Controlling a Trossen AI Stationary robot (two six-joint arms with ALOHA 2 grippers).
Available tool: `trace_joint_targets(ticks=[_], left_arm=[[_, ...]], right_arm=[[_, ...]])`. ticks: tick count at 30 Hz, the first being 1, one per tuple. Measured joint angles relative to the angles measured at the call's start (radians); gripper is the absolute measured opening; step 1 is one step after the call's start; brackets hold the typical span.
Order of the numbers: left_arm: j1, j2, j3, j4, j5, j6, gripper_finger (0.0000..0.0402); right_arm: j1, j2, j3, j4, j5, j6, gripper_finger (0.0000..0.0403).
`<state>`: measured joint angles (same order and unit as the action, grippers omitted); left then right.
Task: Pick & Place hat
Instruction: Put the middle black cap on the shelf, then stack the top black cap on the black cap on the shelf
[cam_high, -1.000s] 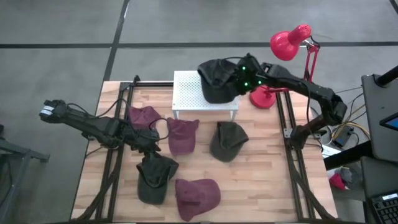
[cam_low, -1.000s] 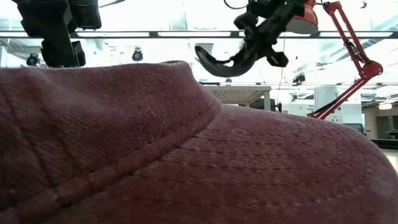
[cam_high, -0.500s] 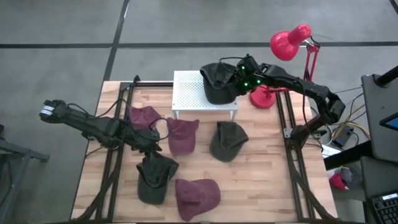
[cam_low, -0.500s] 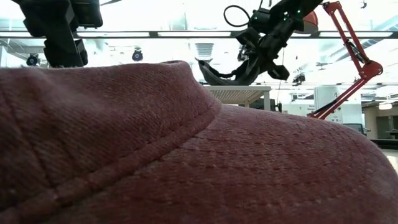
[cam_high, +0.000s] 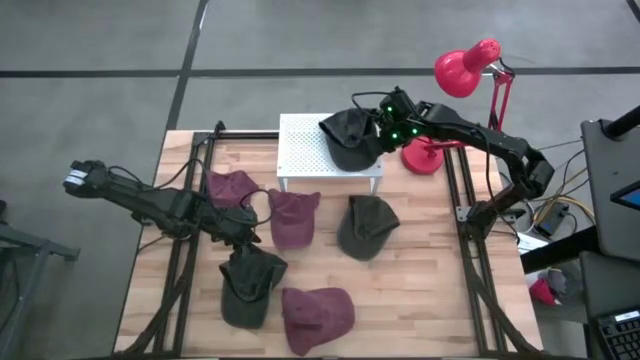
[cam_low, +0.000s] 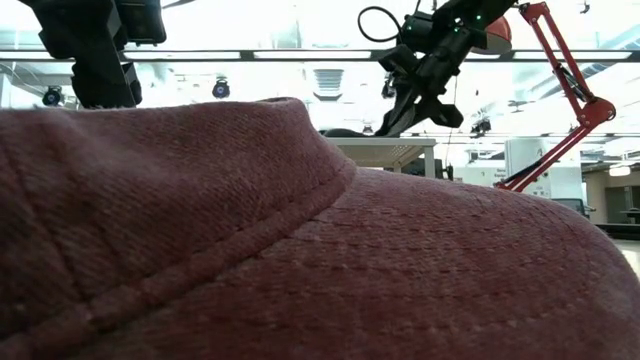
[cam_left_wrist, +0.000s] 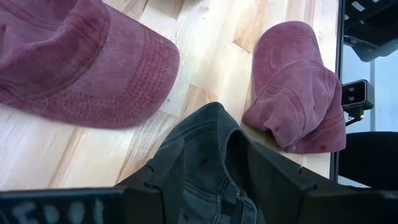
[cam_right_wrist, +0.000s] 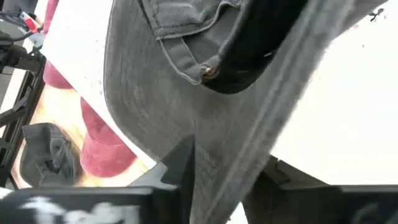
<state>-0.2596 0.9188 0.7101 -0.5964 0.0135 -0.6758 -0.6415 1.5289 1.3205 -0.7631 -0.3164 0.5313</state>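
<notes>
The right gripper (cam_high: 380, 128) is opening its fingers on the back edge of a dark grey hat (cam_high: 350, 138), whose fabric runs between the two dark fingers (cam_right_wrist: 180, 168) in the right wrist view. The hat lies on the white perforated stand (cam_high: 300, 150), over its corner toward 2 o'clock, at the 12 o'clock side of the wooden table (cam_high: 420, 290). In the low view the right gripper (cam_low: 415, 95) hangs just above the stand top (cam_low: 385, 145), with the hat (cam_low: 345, 132) a low dark hump on it. The right arm reaches in from 3 o'clock, passing the base of the red desk lamp (cam_high: 465, 68).

The left gripper (cam_high: 240, 238) hovers toward 8 o'clock of the table's middle, over a second dark hat (cam_high: 248, 285); its fingers straddle that hat (cam_left_wrist: 205, 155) in the left wrist view, but whether they are pinching it cannot be told. Maroon hats lie nearby: one (cam_high: 230, 187) at 10 o'clock, one (cam_high: 293, 217) just beside the gripper, one (cam_high: 318, 315) at 6 o'clock. Another dark hat (cam_high: 365, 225) sits near the centre.
</notes>
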Motion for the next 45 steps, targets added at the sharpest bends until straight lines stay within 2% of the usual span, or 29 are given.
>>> trace_joint_targets(ticks=[6, 13, 30, 37, 45], left_arm=[[0.000, 0.000, -0.001, 0.001, 0.000, -0.001, 0.0168], [0.000, 0.000, -0.014, 0.002, 0.000, -0.012, 0.0168], [0.000, 0.000, -0.017, 0.003, 0.001, -0.013, 0.0168], [0.000, 0.000, -0.020, 0.006, 0.001, -0.013, 0.0168], [0.000, 0.000, -0.038, 0.015, 0.001, -0.013, 0.0168]], right_arm=[[0.000, -0.001, 0.000, 0.000, 0.002, -0.017, 0.0144], [0.000, -0.012, 0.001, -0.002, 0.005, -0.041, 0.0164], [-0.001, -0.082, 0.002, -0.137, 0.141, -0.090, 0.0169], [0.000, -0.156, -0.001, -0.282, 0.242, -0.075, 0.0166], [0.024, -0.277, -0.028, -0.316, 0.234, -0.039, 0.0150]])
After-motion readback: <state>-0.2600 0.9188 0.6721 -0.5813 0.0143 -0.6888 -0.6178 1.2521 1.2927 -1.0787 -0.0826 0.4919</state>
